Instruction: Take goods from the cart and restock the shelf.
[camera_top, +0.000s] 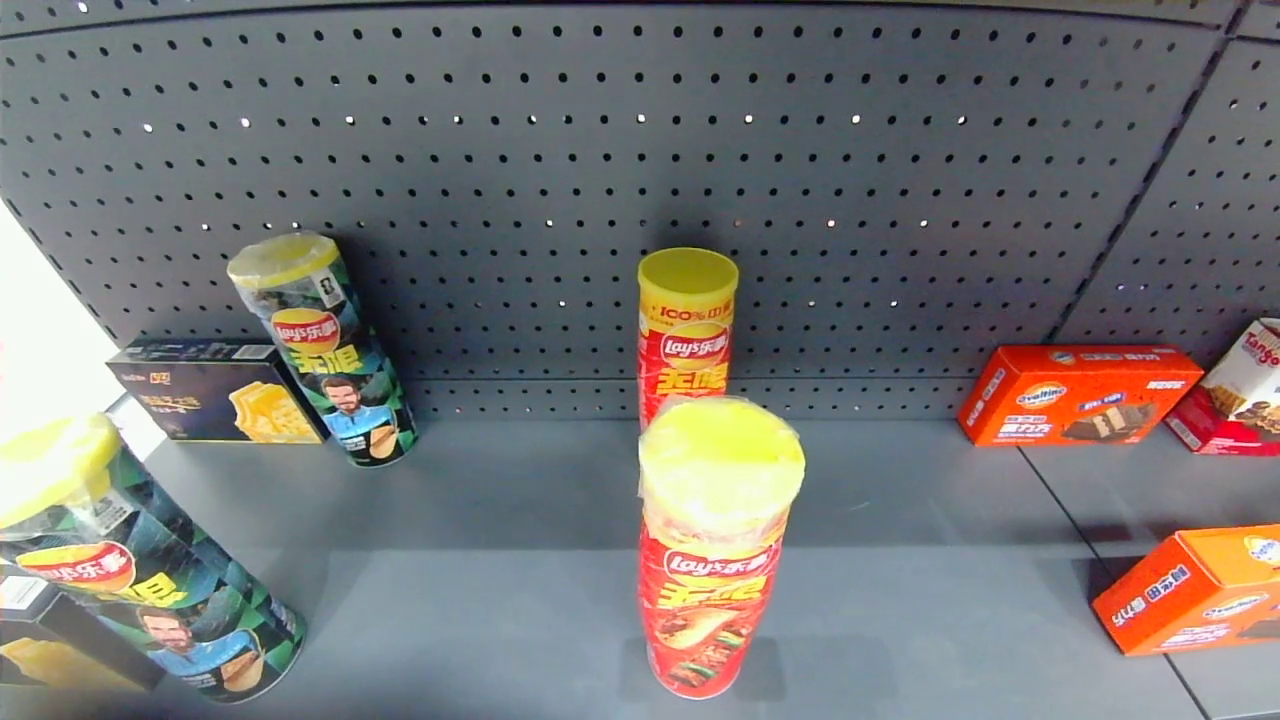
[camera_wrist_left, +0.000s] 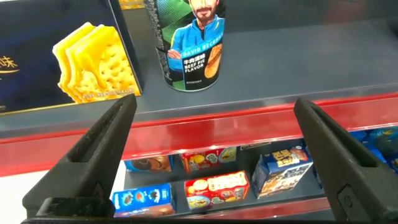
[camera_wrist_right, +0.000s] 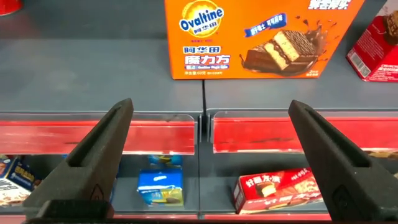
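Perforated metal backboard (camera_top: 600, 150), matte shelf (camera_top: 480, 540), cylindrical red canister (camera_top: 712, 600), orange carton (camera_top: 1078, 393)

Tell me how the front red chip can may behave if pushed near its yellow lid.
The front red chip can stands tall on a narrow base, so it would probably tip rather than slide. Once down, its round body would likely roll on the flat shelf. Its glossy wrap may be slippery.
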